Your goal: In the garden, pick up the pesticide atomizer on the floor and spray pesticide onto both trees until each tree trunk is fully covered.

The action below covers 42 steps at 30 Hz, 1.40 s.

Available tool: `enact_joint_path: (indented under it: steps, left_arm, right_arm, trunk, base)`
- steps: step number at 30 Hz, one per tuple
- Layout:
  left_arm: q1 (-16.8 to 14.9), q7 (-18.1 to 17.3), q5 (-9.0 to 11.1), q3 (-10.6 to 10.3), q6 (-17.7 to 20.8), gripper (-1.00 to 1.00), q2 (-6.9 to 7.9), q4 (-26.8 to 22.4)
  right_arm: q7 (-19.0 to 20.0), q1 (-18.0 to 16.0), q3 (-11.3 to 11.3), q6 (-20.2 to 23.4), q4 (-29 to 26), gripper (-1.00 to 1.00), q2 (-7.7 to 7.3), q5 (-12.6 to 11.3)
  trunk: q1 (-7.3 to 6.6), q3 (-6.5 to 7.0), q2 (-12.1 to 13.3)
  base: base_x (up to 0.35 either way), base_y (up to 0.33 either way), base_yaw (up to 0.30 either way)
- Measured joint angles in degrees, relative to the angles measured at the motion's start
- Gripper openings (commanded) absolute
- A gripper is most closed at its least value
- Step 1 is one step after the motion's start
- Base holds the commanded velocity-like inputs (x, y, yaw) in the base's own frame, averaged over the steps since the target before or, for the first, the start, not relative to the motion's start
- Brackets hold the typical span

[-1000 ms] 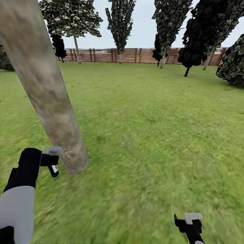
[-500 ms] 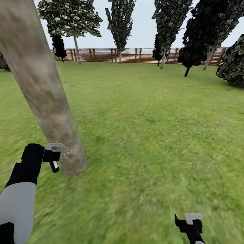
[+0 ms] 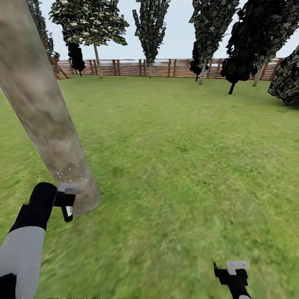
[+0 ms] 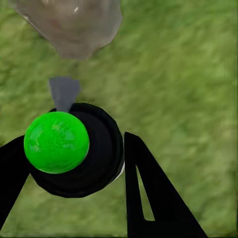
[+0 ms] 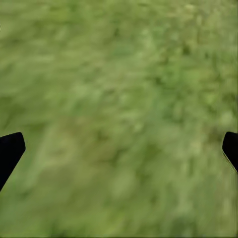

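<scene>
Atomizer [image 4: 74, 151] sits clamped between the left gripper [image 4: 74, 163] fingers [image 4: 148, 193], seen in the left wrist view from above: black round body, bright green cap, grey nozzle. Nozzle points straight at the base of the tree trunk [image 3: 45, 112], just short of it. Long axis of the bottle seems to run up-down, cap on top, though only the top shows.

In the head view the left gripper [image 3: 66, 201] hangs at near left, close beside the foot of the trunk, the atomizer [image 3: 67, 209] dark under a pale grey top. Trunk is thick, pale beige-grey with darker blotches, leaning up and left out of frame. Few white specks of pesticide [image 3: 66, 171] dot the trunk low down, just above the gripper.

Right gripper [image 3: 232, 272] is at near right, well apart from the trunk, low over the grass [image 3: 178, 166]. In the right wrist view its fingertips [image 5: 10, 151] stand wide apart with nothing but grass between them.

Far across the lawn: brown slat fence [image 3: 166, 67], several dark leafy trees [image 3: 89, 20] along it, dark bush [image 3: 286, 83] at far right.
</scene>
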Motion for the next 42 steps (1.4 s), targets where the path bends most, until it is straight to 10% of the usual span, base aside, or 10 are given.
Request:
enact_joint_path:
  steps: [42]
  left_arm:
    - [4.47, 3.34, 0.14, 3.02, -0.25, -1.0, 0.7, 0.63]
  right_arm:
    - [0.01, -0.01, 0.0, 0.02, 0.0, 1.0, 0.0, 0.0]
  trunk:
    - [-0.02, 0.0, 0.0]
  base:
    - [0.119, -0.235, 0.17]
